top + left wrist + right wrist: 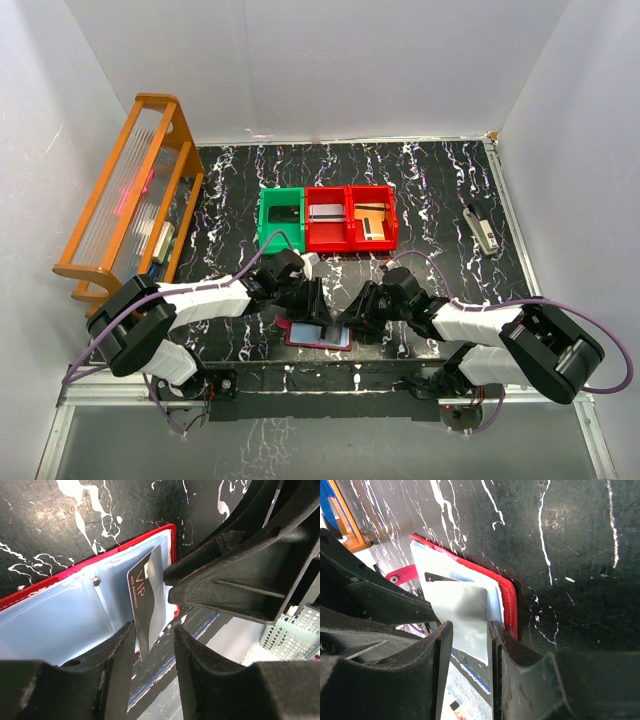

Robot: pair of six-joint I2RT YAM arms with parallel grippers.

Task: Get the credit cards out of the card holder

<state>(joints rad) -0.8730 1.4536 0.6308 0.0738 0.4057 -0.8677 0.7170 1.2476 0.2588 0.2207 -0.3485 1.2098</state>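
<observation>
Card holder (50, 625) partly behind left tool (154, 635)

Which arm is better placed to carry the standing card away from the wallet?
Neither, probably: both claws stand loose around the card above the wallet.

Overhead camera looks steeply down on the whole black white-veined table (440, 190); both wrist cameras, opposed, sit close over the same open dark-red wallet (50, 625)
</observation>
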